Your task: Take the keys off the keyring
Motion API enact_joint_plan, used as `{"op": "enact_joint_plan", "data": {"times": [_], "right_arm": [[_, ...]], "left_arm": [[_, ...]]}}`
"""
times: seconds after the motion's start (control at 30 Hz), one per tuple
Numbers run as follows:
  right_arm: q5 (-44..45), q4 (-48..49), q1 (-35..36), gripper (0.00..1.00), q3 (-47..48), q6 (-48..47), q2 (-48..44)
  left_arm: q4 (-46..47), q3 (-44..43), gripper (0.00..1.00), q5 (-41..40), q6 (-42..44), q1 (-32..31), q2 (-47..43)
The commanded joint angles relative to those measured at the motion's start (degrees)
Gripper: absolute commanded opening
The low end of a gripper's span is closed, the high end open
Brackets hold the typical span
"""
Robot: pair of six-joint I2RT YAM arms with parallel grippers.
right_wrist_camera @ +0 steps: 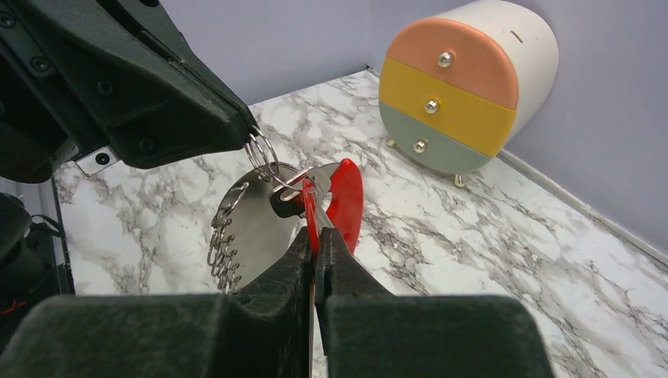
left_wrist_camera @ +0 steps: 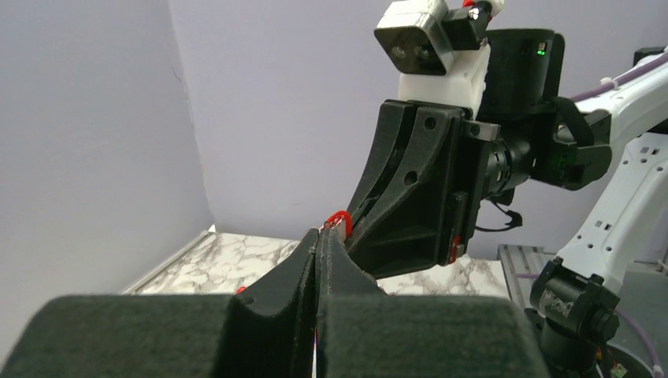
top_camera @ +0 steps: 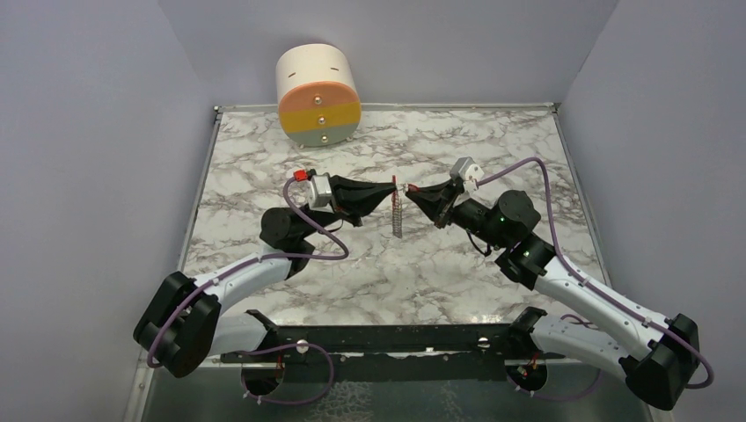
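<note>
The silver keyring (right_wrist_camera: 261, 151) hangs in the air between my two grippers above the middle of the table. My left gripper (top_camera: 392, 188) is shut on the ring; its black fingers (right_wrist_camera: 181, 94) show in the right wrist view. My right gripper (right_wrist_camera: 314, 235) is shut on a red-headed key (right_wrist_camera: 309, 211). A second red key (right_wrist_camera: 346, 198), a black-headed key (right_wrist_camera: 287, 206), a round metal tag (right_wrist_camera: 256, 224) and a short chain (top_camera: 397, 217) dangle from the ring. In the left wrist view my left gripper (left_wrist_camera: 318, 235) is shut, with a bit of red key (left_wrist_camera: 339, 218) at its tip, facing my right gripper (left_wrist_camera: 410, 205).
A small round-topped cabinet (top_camera: 318, 95) with orange, yellow and grey-green drawers stands at the back of the marble table (top_camera: 290, 290); it also shows in the right wrist view (right_wrist_camera: 461, 87). Grey walls close in the table at the left, back and right.
</note>
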State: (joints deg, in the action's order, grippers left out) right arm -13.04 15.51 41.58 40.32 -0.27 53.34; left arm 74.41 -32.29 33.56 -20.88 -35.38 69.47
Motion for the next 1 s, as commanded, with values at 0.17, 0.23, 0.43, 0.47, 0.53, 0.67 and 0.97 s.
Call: {"op": "enact_joint_plan", "data": {"times": [0.17,0.23,0.43,0.47,0.53,0.67,0.97], "right_arm": [[0.9,2.1,-0.5,0.01,-0.9,0.4,-0.5],[0.8,2.2,-0.5,0.01,-0.9,0.4,-0.4],[1.1,2.6,-0.5,0.01,-0.8,0.2,-0.8],[1.2,2.4,-0.5,0.01,-0.7,0.0,-0.8],[1.3,2.2,-0.5,0.01,-0.6,-0.1,-0.8],[1.2,2.2,-0.5,0.01,-0.8,0.1,-0.6],[1.2,2.1,-0.5,0.01,-0.6,0.0,-1.6]], "left_arm": [[15.6,0.2,0.0,-2.9,-7.3,0.2,3.6],[17.3,-0.1,0.0,-2.6,-8.9,0.2,4.9],[17.4,-1.4,0.0,-1.1,-10.6,0.2,7.2],[15.9,-1.5,0.0,-1.1,-10.0,0.2,7.0],[13.4,-1.4,0.07,-1.5,-8.8,0.2,6.4],[8.0,-1.8,0.26,-1.6,-5.6,0.2,4.9],[-0.5,-4.3,0.43,1.9,-2.7,0.2,5.4]]}}
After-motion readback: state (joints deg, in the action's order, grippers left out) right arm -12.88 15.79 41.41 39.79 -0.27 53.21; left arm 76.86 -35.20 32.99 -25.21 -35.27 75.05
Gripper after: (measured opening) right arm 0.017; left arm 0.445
